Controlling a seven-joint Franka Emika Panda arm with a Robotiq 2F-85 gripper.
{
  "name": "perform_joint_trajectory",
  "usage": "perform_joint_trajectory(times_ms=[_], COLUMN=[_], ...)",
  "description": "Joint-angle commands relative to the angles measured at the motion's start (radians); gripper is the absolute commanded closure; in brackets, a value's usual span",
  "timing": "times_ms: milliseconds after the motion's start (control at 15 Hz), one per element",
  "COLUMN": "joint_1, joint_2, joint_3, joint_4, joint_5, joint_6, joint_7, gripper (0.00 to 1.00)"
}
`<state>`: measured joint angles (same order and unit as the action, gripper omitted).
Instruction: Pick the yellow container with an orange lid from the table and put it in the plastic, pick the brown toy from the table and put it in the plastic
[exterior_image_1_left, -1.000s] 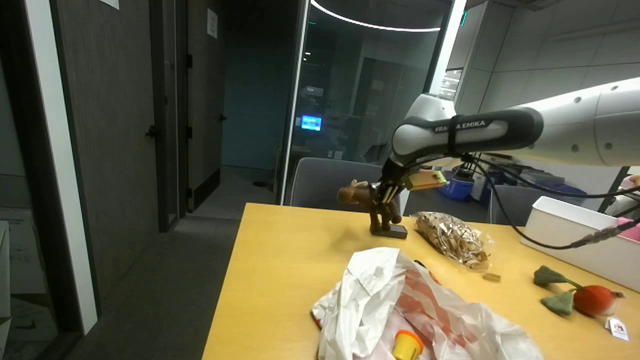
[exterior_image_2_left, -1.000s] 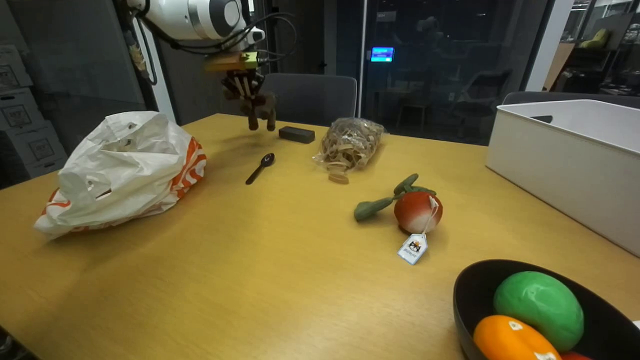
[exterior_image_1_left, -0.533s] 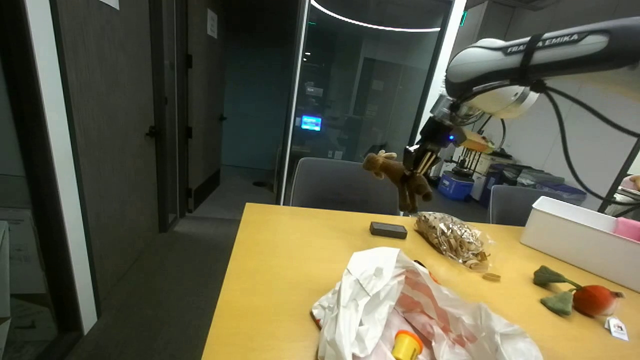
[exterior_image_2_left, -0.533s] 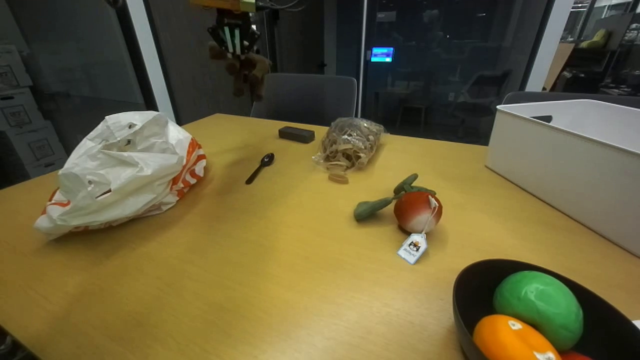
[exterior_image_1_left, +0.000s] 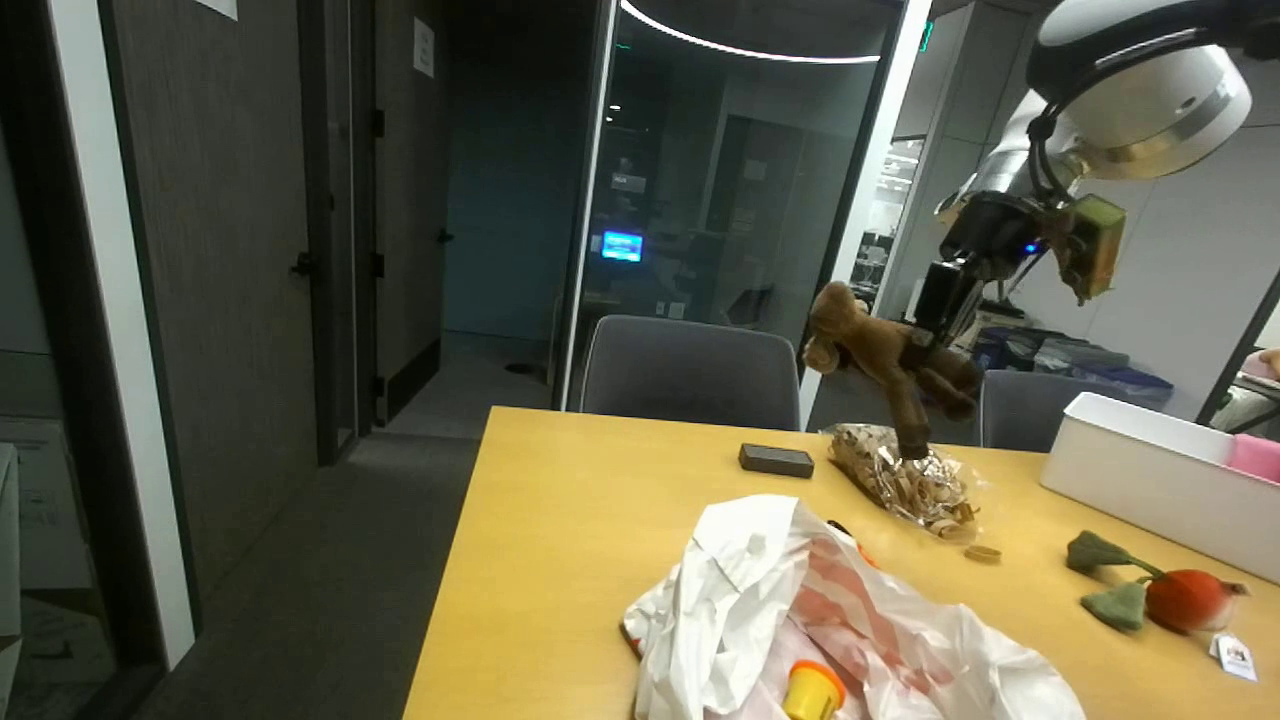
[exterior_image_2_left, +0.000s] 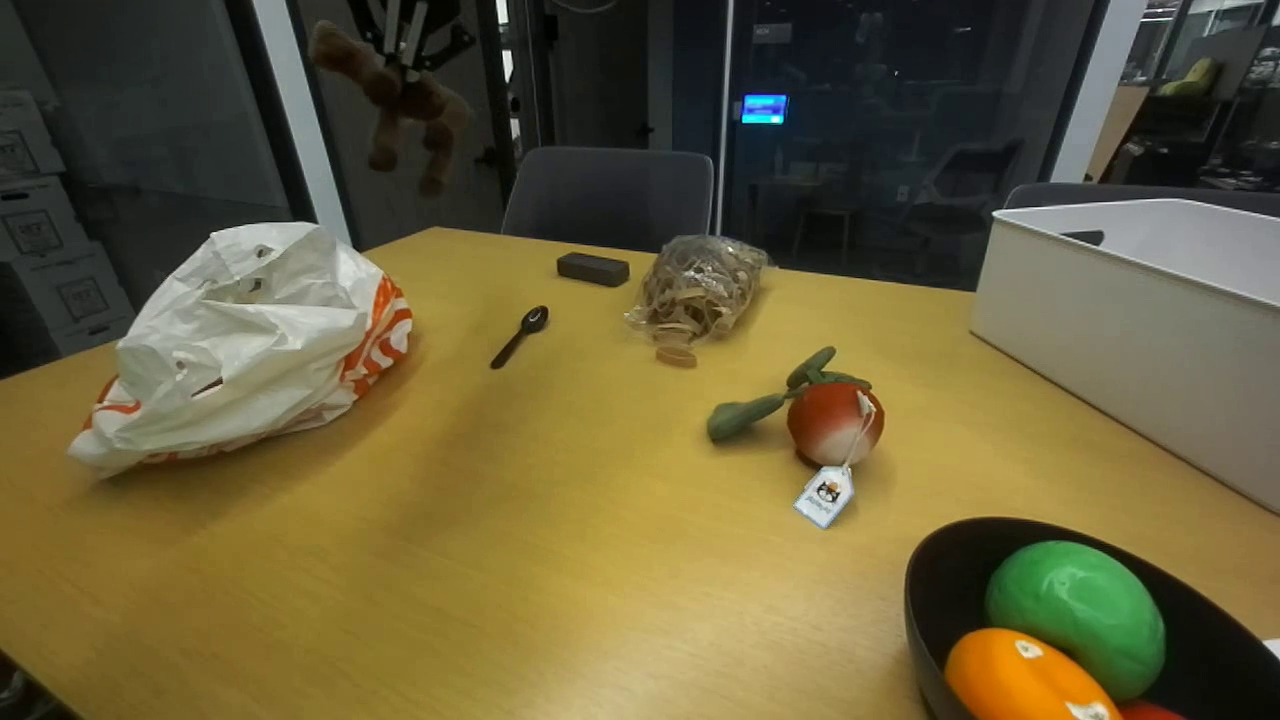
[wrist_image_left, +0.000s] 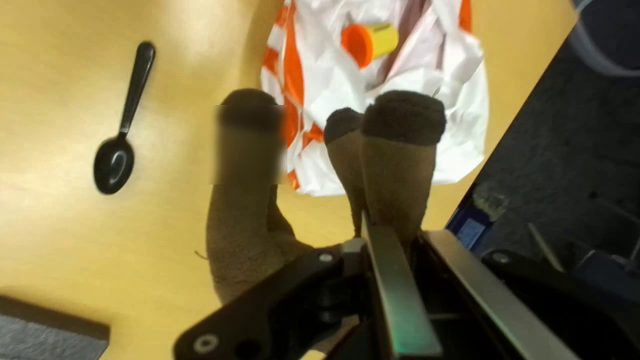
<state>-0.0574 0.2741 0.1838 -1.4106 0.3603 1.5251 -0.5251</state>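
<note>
My gripper (exterior_image_1_left: 928, 342) is shut on the brown toy (exterior_image_1_left: 880, 350), a plush four-legged animal, and holds it in the air, tilted. Both also show at the top left of an exterior view, the gripper (exterior_image_2_left: 406, 68) cut by the frame edge above the toy (exterior_image_2_left: 395, 98). In the wrist view the toy's dark-tipped legs (wrist_image_left: 400, 170) hang ahead of the fingers (wrist_image_left: 397, 232). The white and orange plastic bag (exterior_image_1_left: 730, 590) lies on the table, also in the wrist view (wrist_image_left: 325, 80). The yellow container with orange lid (exterior_image_1_left: 813, 692) lies inside it, also in the wrist view (wrist_image_left: 384, 40).
On the table are a black spoon (exterior_image_2_left: 522, 337), a dark block (exterior_image_2_left: 593, 268), a clear bag of tan strips (exterior_image_2_left: 705, 285) and a red vegetable toy (exterior_image_2_left: 837, 425). A black bowl (exterior_image_2_left: 930, 600) and a white bin (exterior_image_2_left: 1120, 340) stand at the side. A chair (exterior_image_1_left: 690, 370) is behind the table.
My gripper has risen with the brown toy, away from the dark block. It moved right in an exterior view, and up and left in an exterior view. The bag and container have not moved.
</note>
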Motion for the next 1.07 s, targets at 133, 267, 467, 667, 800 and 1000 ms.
perform_joint_trajectory(times_ms=[133,267,467,667,800,1000], joint_1=[0.014,0.031,0.053,0.106,0.142,0.198], joint_2=[0.007,0.042,0.09,0.144,0.17,0.204], joint_3=[-0.028,-0.019,-0.003,0.012,0.017,0.012], joint_4=[-0.016,-0.003,0.022,0.042,0.052,0.044], joint_5=[0.018,0.013,0.016,-0.014,-0.037,-0.123], joint_6=[-0.283,-0.367,-0.47,-0.469,-0.424,-0.288], joint_7=[-0.074,-0.106,-0.177,-0.191,-0.179,-0.142], gripper=[0.9,0.9,0.9,0.9,0.9,0.9])
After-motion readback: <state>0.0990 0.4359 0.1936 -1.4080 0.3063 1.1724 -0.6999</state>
